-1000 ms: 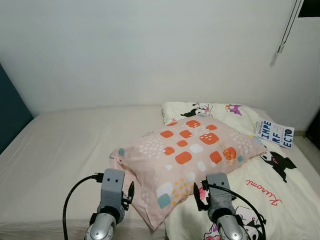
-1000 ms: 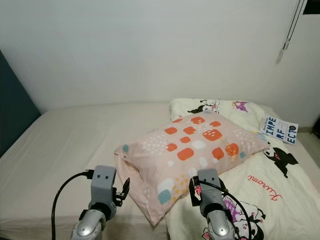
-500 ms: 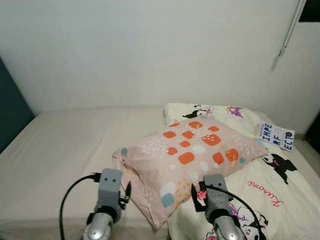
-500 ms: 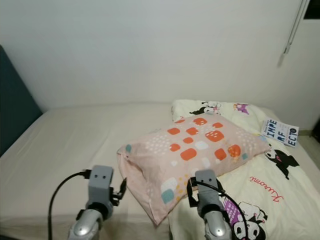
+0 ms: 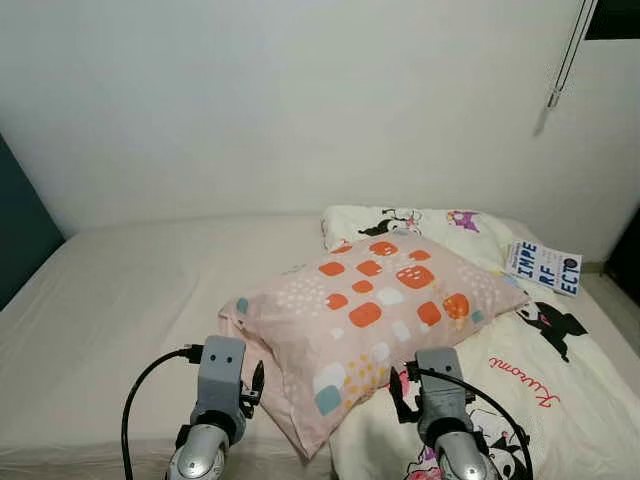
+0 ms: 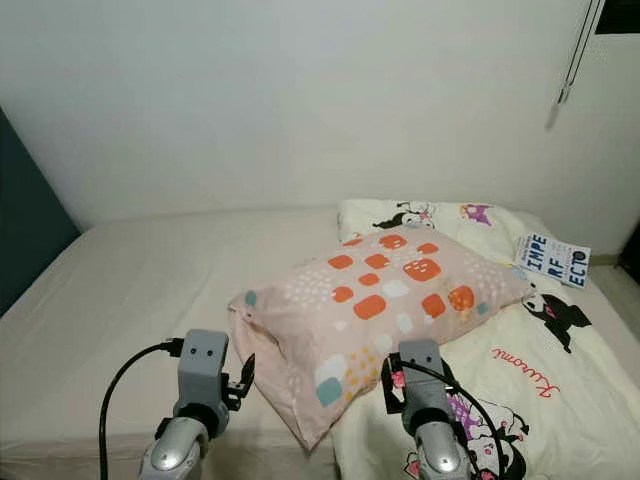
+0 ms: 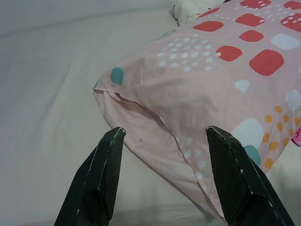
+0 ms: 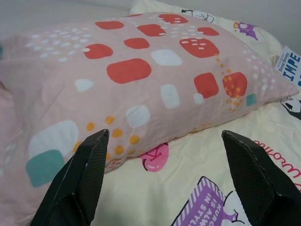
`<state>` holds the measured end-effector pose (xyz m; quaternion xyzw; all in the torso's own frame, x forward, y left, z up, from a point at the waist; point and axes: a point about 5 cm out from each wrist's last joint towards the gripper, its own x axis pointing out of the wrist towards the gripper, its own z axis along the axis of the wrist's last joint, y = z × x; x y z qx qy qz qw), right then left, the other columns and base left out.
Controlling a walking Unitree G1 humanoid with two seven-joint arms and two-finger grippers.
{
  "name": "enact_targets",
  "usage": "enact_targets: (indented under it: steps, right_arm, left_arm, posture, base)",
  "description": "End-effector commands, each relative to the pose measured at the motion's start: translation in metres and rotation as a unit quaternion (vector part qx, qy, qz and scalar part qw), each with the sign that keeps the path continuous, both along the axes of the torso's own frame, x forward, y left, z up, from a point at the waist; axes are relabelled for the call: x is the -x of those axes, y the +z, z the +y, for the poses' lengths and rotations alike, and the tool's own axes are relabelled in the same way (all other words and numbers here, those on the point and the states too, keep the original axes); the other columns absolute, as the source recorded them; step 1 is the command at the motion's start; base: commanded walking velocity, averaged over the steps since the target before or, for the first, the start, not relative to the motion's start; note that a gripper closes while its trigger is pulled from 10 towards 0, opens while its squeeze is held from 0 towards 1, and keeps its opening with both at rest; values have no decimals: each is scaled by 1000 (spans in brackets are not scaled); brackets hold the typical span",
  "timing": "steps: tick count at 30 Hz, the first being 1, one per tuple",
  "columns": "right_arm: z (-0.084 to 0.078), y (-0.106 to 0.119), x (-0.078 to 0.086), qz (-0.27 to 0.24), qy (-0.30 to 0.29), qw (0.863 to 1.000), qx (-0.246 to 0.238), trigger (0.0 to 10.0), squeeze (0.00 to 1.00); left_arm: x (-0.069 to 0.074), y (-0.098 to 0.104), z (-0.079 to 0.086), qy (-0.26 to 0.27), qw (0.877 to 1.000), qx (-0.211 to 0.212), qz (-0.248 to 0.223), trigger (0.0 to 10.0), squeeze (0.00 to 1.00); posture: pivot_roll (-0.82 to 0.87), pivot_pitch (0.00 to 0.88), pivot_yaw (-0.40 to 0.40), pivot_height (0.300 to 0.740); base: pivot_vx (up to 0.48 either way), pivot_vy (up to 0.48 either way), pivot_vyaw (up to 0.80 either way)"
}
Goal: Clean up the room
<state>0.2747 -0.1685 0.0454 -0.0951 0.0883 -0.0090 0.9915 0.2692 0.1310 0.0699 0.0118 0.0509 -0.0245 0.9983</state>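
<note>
A pink pillow (image 5: pixel 370 315) with orange, white and teal patches lies across the middle of the bed, its near corner hanging toward me. My left gripper (image 7: pixel 162 176) is open just short of that corner, nothing between its fingers. My right gripper (image 8: pixel 164 176) is open too, above the cartoon-print blanket (image 5: pixel 545 385) and facing the pillow's long side (image 8: pixel 141 89). Both wrists (image 5: pixel 222 375) (image 5: pixel 438 385) sit low in front of the pillow.
A book (image 5: pixel 543 267) with blue letters lies on the blanket at the right. The bare beige mattress (image 5: pixel 120 300) stretches to the left. A white wall runs behind the bed, a dark panel (image 5: pixel 20 225) stands at the far left, and a blind cord (image 5: pixel 562 60) hangs top right.
The head camera has wobbled slightly, shifting the whole picture. Both arms stay low before the pillow, and the pillow has not moved.
</note>
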Motion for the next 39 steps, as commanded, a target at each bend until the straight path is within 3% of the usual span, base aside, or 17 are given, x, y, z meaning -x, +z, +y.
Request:
enact_targets:
  steps: [1, 19, 39]
  right_arm:
    - [3, -3, 2, 7, 1, 1000, -5, 10000, 0]
    - [2, -4, 2, 8, 2, 1000, -7, 10000, 0]
    - [5, -3, 1, 8, 10, 1000, -9, 10000, 0]
  left_arm:
    - [1, -4, 1, -3, 1000, 5, 9, 10000, 0]
    - [2, 1, 1, -1, 1000, 24, -6, 10000, 0]
    - [4, -2, 7, 17, 1000, 20, -2, 10000, 0]
  posture:
    - [-59, 80, 31, 740]
    - [-58, 83, 25, 740]
    - [-56, 81, 23, 740]
  base:
    - [0, 0, 0]
    - [366, 0, 0]
    - [0, 0, 0]
